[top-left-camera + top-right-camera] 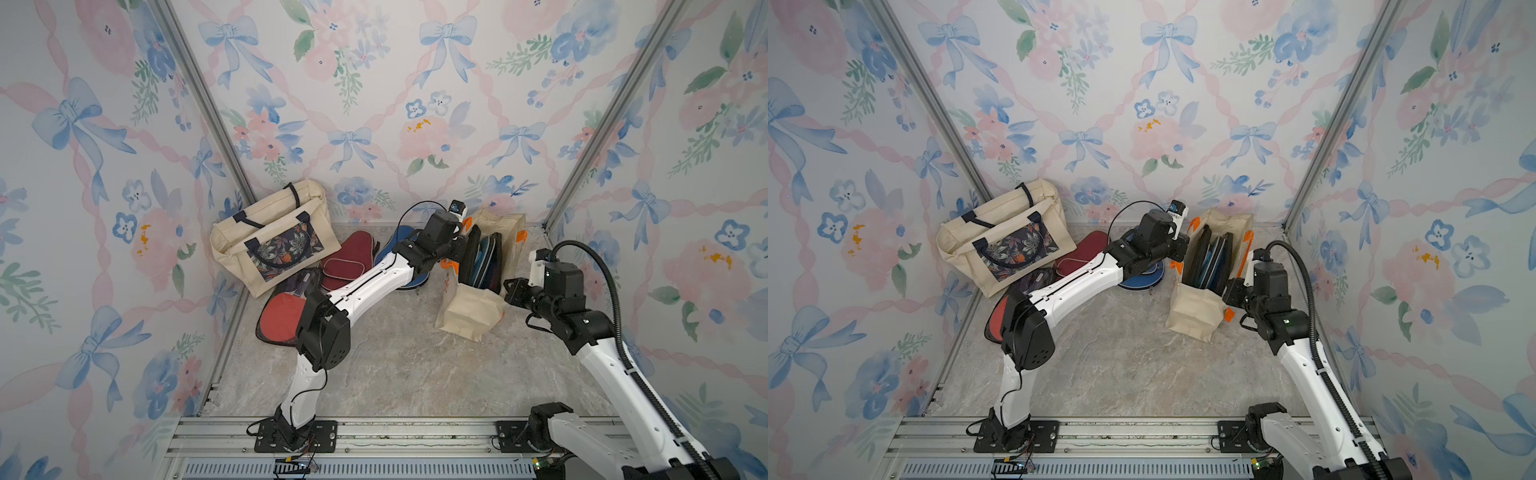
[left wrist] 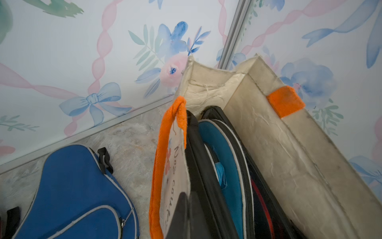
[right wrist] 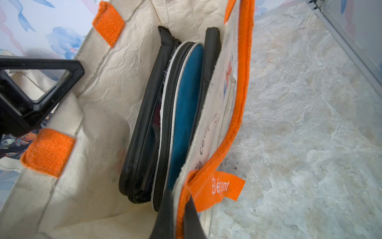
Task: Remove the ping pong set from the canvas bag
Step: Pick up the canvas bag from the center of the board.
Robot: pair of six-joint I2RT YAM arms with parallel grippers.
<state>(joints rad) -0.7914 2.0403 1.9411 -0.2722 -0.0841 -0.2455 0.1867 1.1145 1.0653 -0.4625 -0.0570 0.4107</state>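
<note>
Red paddle pouch (image 1: 279, 318) half hidden behind left arm (image 1: 332, 328); blue case (image 2: 72, 196) cropped.

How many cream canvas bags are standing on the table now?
2. The cream canvas bag with navy handles and floral pocket stands in the back left corner; the cream canvas bag with orange handles stands further right. No other shows.

Our marbled bench (image 1: 395, 365) carries the canvas bag (image 1: 469, 316); beside it lies a blue case (image 2: 72, 192), farther off maroon cases (image 1: 353, 253), a mesh pouch (image 1: 278, 316), a floral tote (image 1: 257, 232).

Bright diffuse light, soft shadows; top views warped @ edges; wrist cams blurry nr lens.
</note>
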